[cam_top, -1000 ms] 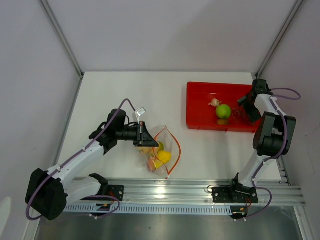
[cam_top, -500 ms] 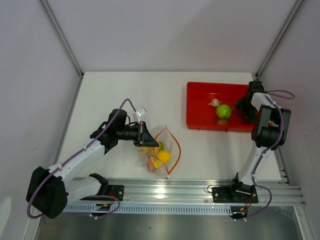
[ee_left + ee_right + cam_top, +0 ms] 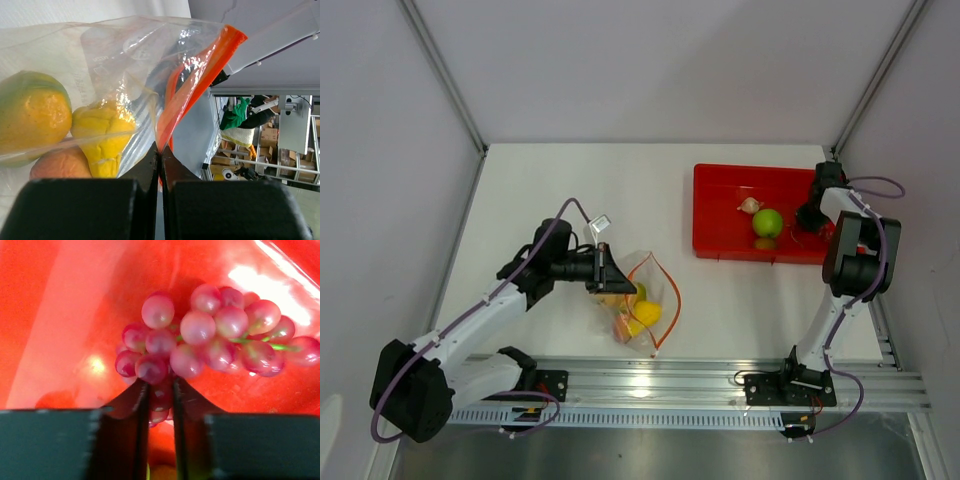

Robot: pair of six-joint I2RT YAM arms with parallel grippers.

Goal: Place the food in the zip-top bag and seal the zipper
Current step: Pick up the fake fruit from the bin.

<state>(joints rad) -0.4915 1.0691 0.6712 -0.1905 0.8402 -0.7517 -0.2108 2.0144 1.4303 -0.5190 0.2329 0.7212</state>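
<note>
1. The white table (image 3: 570,190) carries all items. The two arms reach in from its near edge.
2. The red tray (image 3: 720,200) lies flat in the far right corner of the tabletop, its long side parallel to the far edge. The right wrist view shows its glossy floor (image 3: 60,300) close up.
3. The zip-top bag (image 3: 655,285) sits close to the near edge, about midway along it. It is clear and crinkled (image 3: 100,45), with its mouth gaping toward the right.
4. The left gripper (image 3: 610,272) is at the bag's left side. In the wrist view its fingers are pressed together (image 3: 160,155), pinching the bag's film at the mouth.
5. The right gripper (image 3: 810,218) is down inside the right end of the tray. Its fingers are drawn close (image 3: 161,395), with the lowest berries of a bunch caught between them.
6. The zipper (image 3: 672,290) bows outward in an orange loop, unsealed. The wrist view shows its two strips apart (image 3: 200,75).
7. The green apple (image 3: 767,222) rests in the tray, right of its centre.
8. Inside the bag lie a mango (image 3: 32,117), a yellow fruit (image 3: 102,132) and an orange-pink fruit (image 3: 60,165), touching one another.
9. The grapes (image 3: 210,335) lie on the tray floor at the right gripper's tips.
10. A small pale garlic bulb (image 3: 749,205) lies just beside the apple, toward the far edge.
</note>
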